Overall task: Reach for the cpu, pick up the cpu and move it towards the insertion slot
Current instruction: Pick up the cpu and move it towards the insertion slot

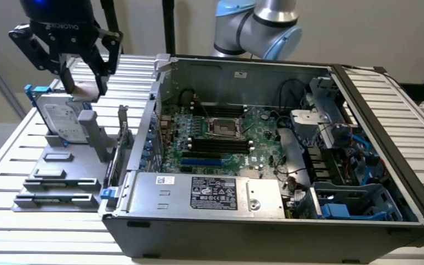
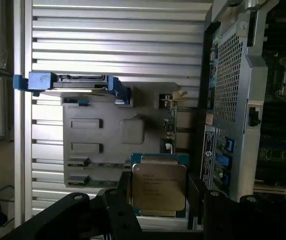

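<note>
Cpu (image 2: 159, 189): clamped in gripper (image 1: 85, 88), held above grey parts holder (image 1: 64, 165). Insertion slot (image 1: 224, 127): well apart from holder, inside computer case (image 1: 271, 232). Step: carry, judged barely begun; needs clearance over case wall (image 1: 152, 118).

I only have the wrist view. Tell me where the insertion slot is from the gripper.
Observer: In the exterior view the insertion slot sits on the motherboard inside the open computer case, to the exterior view's right of the gripper.
Operator: Give me the cpu's height.
Observer: The cpu is held up off the grey fixture, near the top edge of the upright hard drive.
Operator: Report what stands in between.
Observer: The case's upright side wall rises between the gripper and the slot.
</note>
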